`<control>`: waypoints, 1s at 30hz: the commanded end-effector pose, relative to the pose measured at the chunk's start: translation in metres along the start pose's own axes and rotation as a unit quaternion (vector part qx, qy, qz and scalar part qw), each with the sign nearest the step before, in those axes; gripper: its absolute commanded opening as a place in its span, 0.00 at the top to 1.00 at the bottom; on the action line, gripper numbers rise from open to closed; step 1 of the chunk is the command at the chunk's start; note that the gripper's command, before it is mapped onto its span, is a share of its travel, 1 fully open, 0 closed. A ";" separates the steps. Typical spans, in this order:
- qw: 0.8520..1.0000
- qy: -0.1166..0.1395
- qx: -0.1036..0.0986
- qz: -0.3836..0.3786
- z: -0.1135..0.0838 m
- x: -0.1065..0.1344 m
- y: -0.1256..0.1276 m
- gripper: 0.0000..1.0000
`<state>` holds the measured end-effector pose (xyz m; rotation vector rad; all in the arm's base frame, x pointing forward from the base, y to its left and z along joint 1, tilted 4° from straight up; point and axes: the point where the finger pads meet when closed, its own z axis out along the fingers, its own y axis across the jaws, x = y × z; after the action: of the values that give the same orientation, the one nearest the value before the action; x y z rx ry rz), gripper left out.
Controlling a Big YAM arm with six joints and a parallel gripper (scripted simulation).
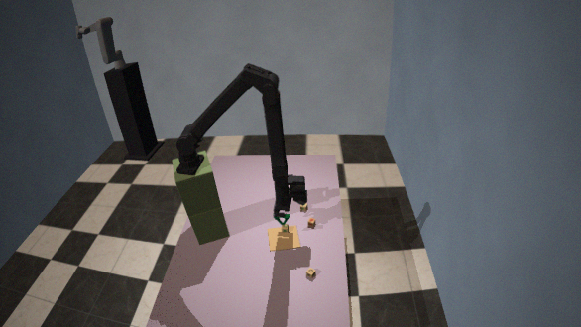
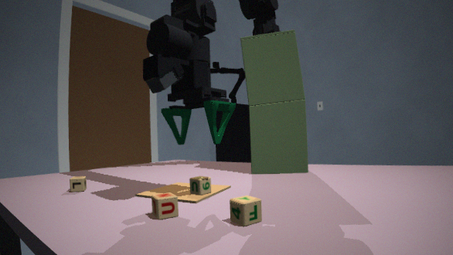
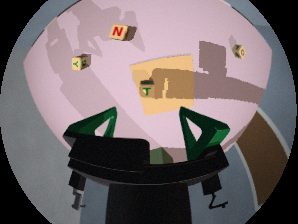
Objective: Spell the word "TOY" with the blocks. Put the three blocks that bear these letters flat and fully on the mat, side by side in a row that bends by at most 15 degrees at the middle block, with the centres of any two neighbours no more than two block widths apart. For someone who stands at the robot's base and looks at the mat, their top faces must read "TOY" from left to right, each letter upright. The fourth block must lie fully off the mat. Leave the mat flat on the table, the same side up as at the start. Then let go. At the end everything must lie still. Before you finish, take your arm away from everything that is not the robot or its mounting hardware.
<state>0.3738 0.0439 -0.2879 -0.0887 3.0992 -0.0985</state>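
A tan mat (image 1: 284, 239) lies flat on the pink table; it also shows in the exterior view (image 2: 183, 192) and in the wrist view (image 3: 162, 86). One block (image 3: 147, 87) sits on the mat near its edge, with a green T on top; it also shows in the exterior and top views (image 2: 200, 185) (image 1: 285, 228). My gripper (image 2: 199, 142) hangs open and empty well above this block; it also shows in the top view (image 1: 282, 218) and the wrist view (image 3: 148, 117). Off the mat lie a block with a red N on top (image 3: 121, 32) (image 2: 165, 205), a green-lettered block (image 3: 81, 62) (image 2: 246, 210), and a black-lettered block (image 3: 238, 50) (image 2: 77, 183).
The arm stands on a green pedestal (image 1: 200, 198) at the table's edge, seen also in the exterior view (image 2: 276, 104). A black stand with a second robot arm (image 1: 130, 109) stands on the floor at the back left. The table's right edge (image 1: 345, 238) runs close to the blocks.
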 end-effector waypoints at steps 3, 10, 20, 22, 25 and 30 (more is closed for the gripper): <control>0.999 0.003 -0.001 -0.049 0.007 -0.021 -0.020 0.00; 0.982 -0.001 -0.002 -0.191 0.013 -0.074 -0.080 0.00; 0.926 -0.011 0.006 -0.376 0.009 -0.136 -0.214 0.00; 0.913 -0.011 0.008 -0.407 0.007 -0.141 -0.236 0.00; 0.893 -0.010 0.008 -0.450 0.006 -0.144 -0.254 0.00; 0.869 -0.006 0.004 -0.495 0.004 -0.150 -0.247 0.00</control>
<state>0.5320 -0.2171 -0.2588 -1.3465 2.7825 -0.1824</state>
